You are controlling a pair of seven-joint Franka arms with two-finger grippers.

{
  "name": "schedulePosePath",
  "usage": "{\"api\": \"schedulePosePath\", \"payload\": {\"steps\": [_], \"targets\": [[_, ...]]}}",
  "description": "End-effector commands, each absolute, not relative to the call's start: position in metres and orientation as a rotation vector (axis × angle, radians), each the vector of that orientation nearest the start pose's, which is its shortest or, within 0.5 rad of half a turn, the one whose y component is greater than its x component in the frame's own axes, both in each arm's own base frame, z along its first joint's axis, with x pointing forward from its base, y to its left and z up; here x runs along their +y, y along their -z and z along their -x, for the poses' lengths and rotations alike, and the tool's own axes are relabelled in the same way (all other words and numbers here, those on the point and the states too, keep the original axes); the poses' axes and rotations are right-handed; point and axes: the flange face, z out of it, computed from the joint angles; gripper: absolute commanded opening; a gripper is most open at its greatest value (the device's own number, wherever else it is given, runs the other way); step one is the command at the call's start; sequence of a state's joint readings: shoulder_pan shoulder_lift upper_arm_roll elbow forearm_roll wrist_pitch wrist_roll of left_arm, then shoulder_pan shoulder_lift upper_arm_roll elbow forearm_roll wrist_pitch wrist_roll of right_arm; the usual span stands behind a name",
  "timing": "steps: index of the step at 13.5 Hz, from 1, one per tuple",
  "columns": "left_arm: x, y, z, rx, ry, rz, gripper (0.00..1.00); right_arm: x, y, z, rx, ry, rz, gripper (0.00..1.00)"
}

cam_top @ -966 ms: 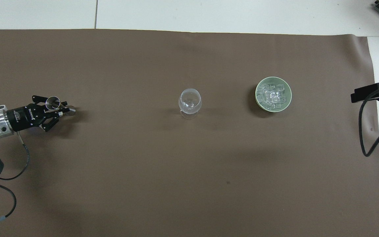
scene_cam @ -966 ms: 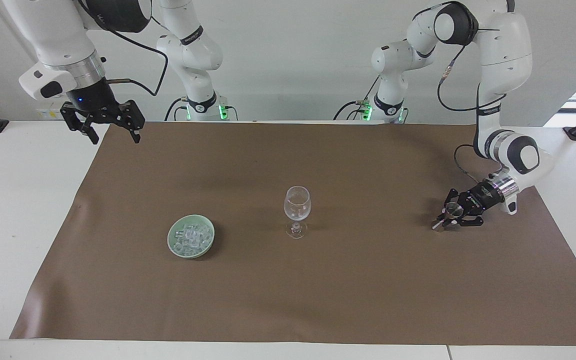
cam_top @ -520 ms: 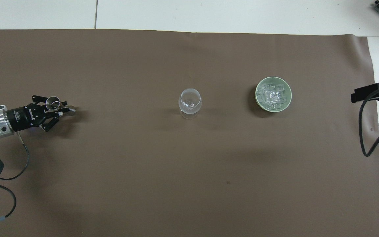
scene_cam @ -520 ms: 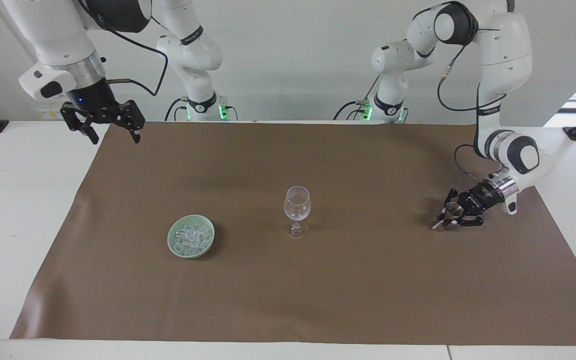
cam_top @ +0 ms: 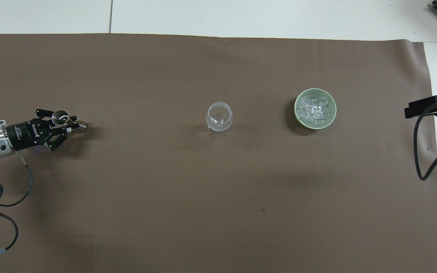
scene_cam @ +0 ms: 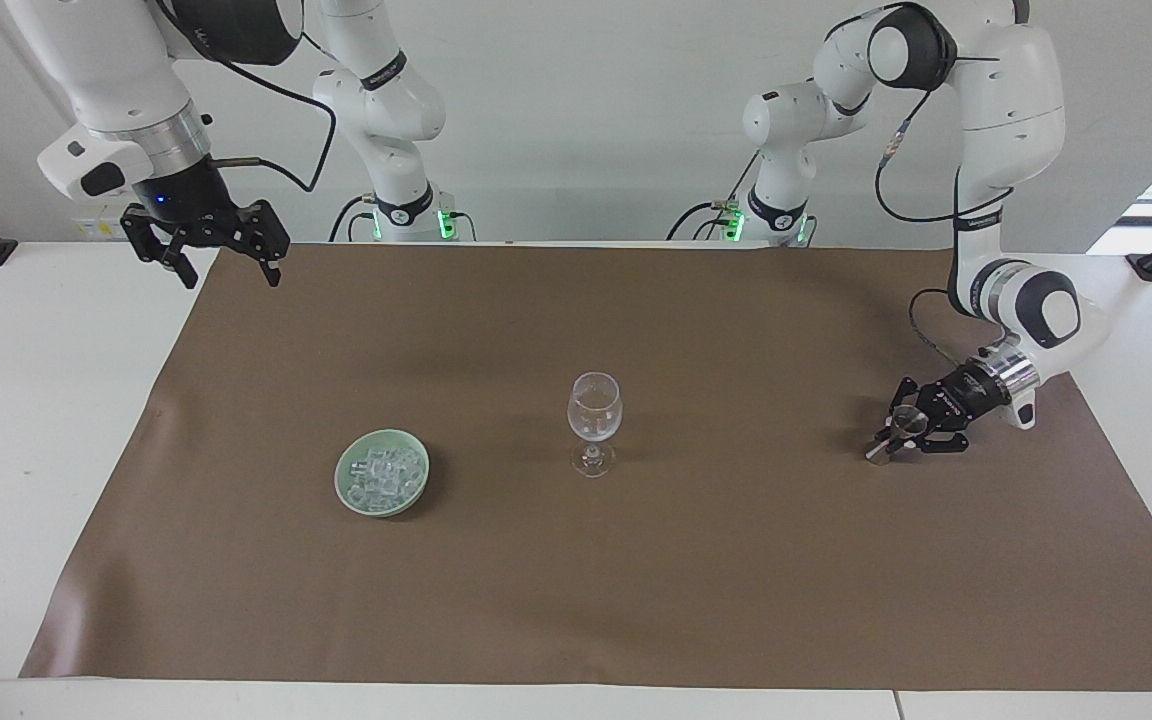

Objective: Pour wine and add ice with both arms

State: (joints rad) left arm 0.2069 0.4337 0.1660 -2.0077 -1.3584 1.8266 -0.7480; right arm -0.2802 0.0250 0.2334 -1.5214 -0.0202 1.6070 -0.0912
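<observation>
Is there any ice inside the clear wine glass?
No, the clear wine glass is empty; the ice cubes sit in the pale green dish.

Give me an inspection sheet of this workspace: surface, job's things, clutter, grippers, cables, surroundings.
Surface: brown mat on a white table.
Job's things: wine glass upright mid-mat; ice heaped in green dish, toward the right arm's end.
Clutter: nothing seen.
Grippers: left gripper low over the mat, shut on small metal cup; right gripper open, raised over the mat's corner, waiting.
Cables: black cable at the mat's edge.
Surroundings: plain wall.
</observation>
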Motion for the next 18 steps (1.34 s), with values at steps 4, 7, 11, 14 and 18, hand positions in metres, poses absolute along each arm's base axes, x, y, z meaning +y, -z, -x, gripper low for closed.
{"api": "schedulePosePath", "payload": {"steps": [4,7,11,14,18], "targets": [[0.112,-0.284,-0.582,1.668,0.773,-1.207,0.00,-0.030,-0.636,-0.562,-0.096,0.082,3.146,1.00],[0.088,-0.310,-0.592,1.681,0.782,-1.241,0.00,-0.030,-0.636,-0.562,-0.096,0.082,3.146,1.00],[0.043,-0.345,-0.602,1.689,0.774,-1.249,0.00,-0.030,-0.636,-0.562,-0.096,0.082,3.146,1.00],[0.012,-0.369,-0.603,1.683,0.797,-1.253,0.00,-0.030,-0.636,-0.562,-0.096,0.082,3.146,1.00],[-0.016,-0.388,-0.600,1.699,0.826,-1.243,0.00,-0.030,-0.636,-0.562,-0.096,0.082,3.146,1.00]]}}
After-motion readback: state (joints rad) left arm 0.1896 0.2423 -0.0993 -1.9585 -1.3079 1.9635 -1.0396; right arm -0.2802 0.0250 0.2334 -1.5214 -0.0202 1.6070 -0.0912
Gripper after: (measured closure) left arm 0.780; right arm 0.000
